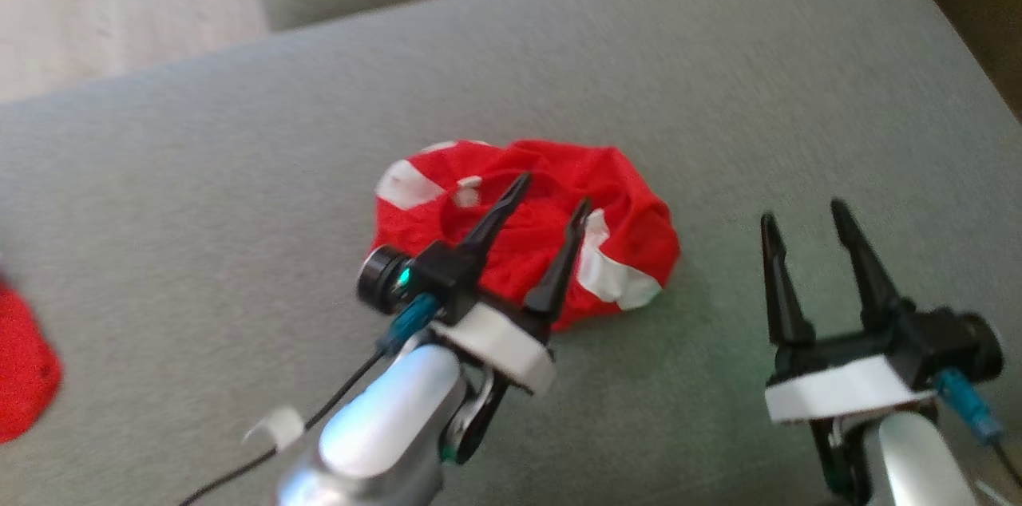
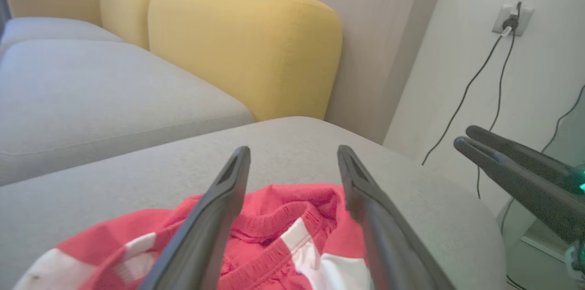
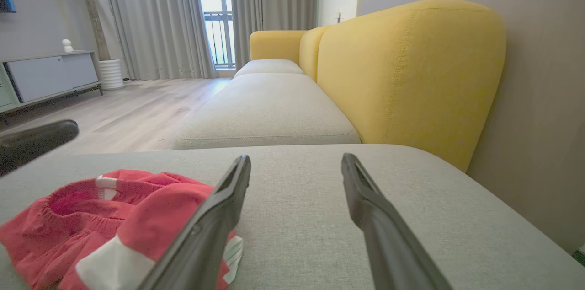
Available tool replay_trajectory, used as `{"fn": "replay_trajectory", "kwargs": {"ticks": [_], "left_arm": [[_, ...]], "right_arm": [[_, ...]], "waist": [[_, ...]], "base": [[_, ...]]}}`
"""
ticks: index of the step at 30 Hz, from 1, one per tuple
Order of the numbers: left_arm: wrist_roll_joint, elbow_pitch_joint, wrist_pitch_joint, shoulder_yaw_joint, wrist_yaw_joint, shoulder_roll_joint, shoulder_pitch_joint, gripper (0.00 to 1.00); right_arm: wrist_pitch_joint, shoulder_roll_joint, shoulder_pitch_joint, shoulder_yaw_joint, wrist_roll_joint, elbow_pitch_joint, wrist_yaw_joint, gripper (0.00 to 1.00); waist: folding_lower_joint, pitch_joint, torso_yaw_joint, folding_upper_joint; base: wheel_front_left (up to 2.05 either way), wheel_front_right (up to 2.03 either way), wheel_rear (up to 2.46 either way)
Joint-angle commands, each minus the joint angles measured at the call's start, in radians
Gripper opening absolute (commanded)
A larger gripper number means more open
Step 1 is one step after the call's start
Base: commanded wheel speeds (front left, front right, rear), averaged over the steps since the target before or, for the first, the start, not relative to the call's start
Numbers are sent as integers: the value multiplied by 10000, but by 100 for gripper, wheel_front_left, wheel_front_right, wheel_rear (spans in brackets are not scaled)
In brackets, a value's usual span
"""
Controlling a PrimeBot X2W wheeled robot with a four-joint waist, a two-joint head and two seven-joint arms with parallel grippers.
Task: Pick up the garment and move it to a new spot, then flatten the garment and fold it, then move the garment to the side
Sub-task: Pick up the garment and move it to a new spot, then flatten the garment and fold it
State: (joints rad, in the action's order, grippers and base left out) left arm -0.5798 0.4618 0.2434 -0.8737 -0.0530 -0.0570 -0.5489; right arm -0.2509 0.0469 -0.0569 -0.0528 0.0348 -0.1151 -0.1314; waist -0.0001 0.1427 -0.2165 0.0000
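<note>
Garment [image 1: 627,199], red with white patches, lies crumpled in a heap at mid-cushion [image 1: 239,211]. Left gripper [image 1: 555,193] hovers over it, jaws spread, empty; right gripper [image 1: 803,212], over bare cushion rightward, likewise spread and empty.

Silvery forearms [image 1: 383,426] carry white collars [image 1: 499,346] and black tapered fingers [image 1: 489,223].

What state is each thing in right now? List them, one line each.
garment: crumpled in a heap on the seat cushion, not flattened or folded
left gripper: open, fingers spread over the garment, gripping nothing
right gripper: open, empty, over bare cushion beside the garment
seat cushion: flat, bearing the garment
red cloth: lying at the cushion's left, cut off by the frame
plug: in its wall socket
</note>
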Motion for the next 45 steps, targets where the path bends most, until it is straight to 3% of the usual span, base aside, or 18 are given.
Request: {"fn": "replay_trajectory", "kwargs": {"ticks": [1,9,16,28,45], "left_arm": [[136,-444,129,495,-223,-204,69,100],[737,-2021,179,2085,-1193,-1113,1989,100],[1599,-3178,182,3950,-1701,-1238,4276,100],[3267,-3901,183,5529,-1150,-611,6893,100],[4190,-3975,183,6369,-503,-88,7248,100]], "right_arm": [[-109,34,102,-207,-88,221,7,100],[-109,34,779,-202,-45,0,7,100],[-109,34,1307,-110,164,-67,7,100],[-109,34,2501,-160,429,32,7,100],[-109,34,2549,-326,464,9,7,100]], "waist": [[1,-819,741,0],[1,-1685,1874,0],[1,-2087,2439,0],[1,-2574,2497,0],[1,-2732,2419,0]], "base": [[0,0,0],[0,0,0],[0,0,0],[0,0,0],[0,0,0]]}}
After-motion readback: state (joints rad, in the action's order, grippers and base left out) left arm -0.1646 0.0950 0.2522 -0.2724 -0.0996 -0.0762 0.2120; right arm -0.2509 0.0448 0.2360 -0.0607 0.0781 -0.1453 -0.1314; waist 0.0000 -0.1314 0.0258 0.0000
